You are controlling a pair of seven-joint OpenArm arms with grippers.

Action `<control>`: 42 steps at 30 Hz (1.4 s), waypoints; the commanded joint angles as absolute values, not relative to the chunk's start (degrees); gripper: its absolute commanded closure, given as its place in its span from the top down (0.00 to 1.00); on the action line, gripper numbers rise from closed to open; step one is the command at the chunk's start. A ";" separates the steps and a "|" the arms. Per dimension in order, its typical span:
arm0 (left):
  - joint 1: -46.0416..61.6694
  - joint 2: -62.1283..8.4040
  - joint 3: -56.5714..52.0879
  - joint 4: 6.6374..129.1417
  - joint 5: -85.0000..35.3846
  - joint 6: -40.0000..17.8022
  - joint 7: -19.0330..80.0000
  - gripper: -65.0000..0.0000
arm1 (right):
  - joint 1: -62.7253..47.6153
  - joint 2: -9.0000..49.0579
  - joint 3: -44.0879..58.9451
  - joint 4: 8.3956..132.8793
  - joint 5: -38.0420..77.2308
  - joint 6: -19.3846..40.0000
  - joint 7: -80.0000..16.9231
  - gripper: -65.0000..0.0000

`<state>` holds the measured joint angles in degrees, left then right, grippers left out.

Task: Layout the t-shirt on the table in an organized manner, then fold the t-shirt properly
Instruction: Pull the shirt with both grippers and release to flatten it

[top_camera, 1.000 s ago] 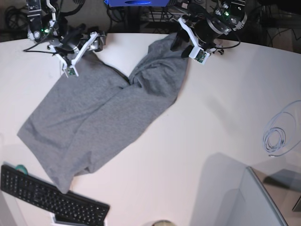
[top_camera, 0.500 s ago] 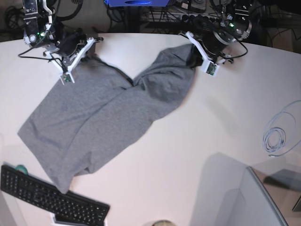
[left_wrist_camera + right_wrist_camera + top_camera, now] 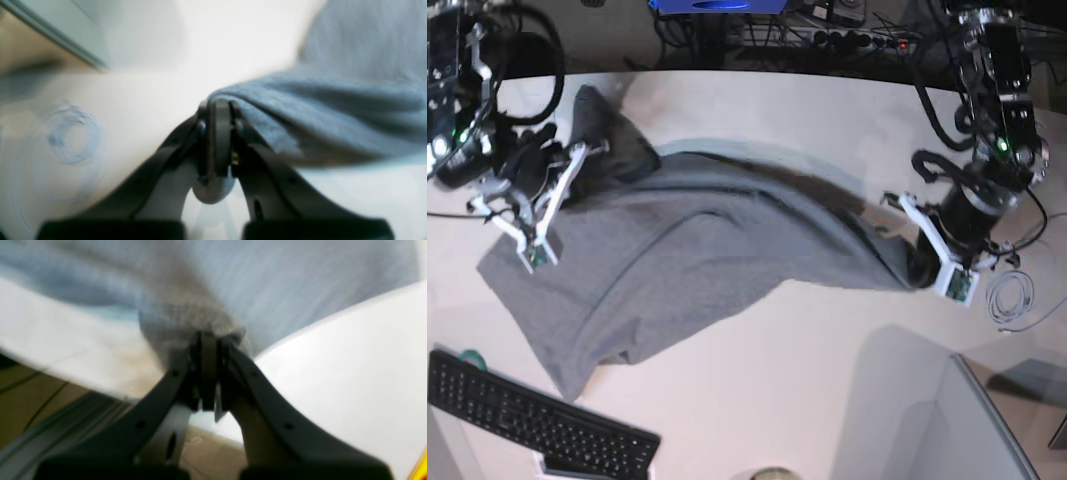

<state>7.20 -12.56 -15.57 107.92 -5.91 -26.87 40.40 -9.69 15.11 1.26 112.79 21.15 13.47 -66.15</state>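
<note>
The heather-grey t-shirt (image 3: 707, 260) lies stretched in a wide band across the white table (image 3: 757, 110), its lower part draping toward the front left. My left gripper (image 3: 914, 268) at the right is shut on the shirt's right end. The left wrist view shows its jaws (image 3: 218, 108) pressed together on a fold of the t-shirt (image 3: 333, 110). My right gripper (image 3: 577, 158) at the left is shut on a bunched-up corner. In the right wrist view its tips (image 3: 208, 340) pinch the t-shirt (image 3: 283, 283) above the table (image 3: 350, 373).
A black keyboard (image 3: 537, 420) lies at the front left, with a small teal object (image 3: 469, 356) beside it. A coiled pale cable (image 3: 1012, 297), also in the left wrist view (image 3: 70, 140), lies just right of the left gripper. A grey panel (image 3: 927, 420) stands at the front right.
Both grippers closed on the shirt's far ends. The arms then moved apart and toward the front, pulling the shirt out into a long stretched band.
</note>
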 commanded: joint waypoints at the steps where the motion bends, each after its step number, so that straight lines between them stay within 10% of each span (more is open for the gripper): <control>1: 3.65 -12.79 -15.25 107.03 -6.46 -26.42 39.96 0.00 | -5.85 16.31 1.45 111.78 20.97 13.32 -64.84 0.00; 9: -15.34 -9.54 -3.56 77.49 -6.46 -25.98 40.84 0.00 | 13.14 16.40 1.10 82.77 20.88 13.32 -59.91 0.04; 14: -18.24 -7.16 -3.30 67.21 -6.46 -25.98 33.36 0.00 | 16.57 16.75 1.19 75.38 20.88 13.41 -57.27 0.46; 16: -18.07 -7.16 -3.30 67.30 -6.46 -25.98 32.57 0.15 | 15.52 16.84 1.54 78.02 20.97 13.49 -57.45 0.61; 21: -13.85 -9.10 -6.73 74.95 -6.55 -25.98 32.40 0.64 | 5.49 17.63 1.01 96.04 20.97 13.49 -57.01 0.59; 25: -7.78 -9.36 -17.10 83.65 -6.55 -26.07 32.57 0.85 | -1.98 17.89 -6.37 105.01 20.79 13.41 -52.97 0.59; 34: 7.52 -9.54 -38.11 85.85 -6.90 -28.00 31.43 0.87 | -3.47 14.73 -34.15 95.43 -3.38 4.88 -39.52 0.60; 42: 16.92 -9.27 -45.58 85.85 -6.90 -33.54 25.10 0.87 | -2.86 5.05 -37.76 84.53 -18.95 4.09 -36.00 0.60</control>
<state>17.39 -8.45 -45.43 84.79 -6.07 -33.26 26.74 -3.70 5.52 -38.00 83.46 -18.65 4.73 -37.10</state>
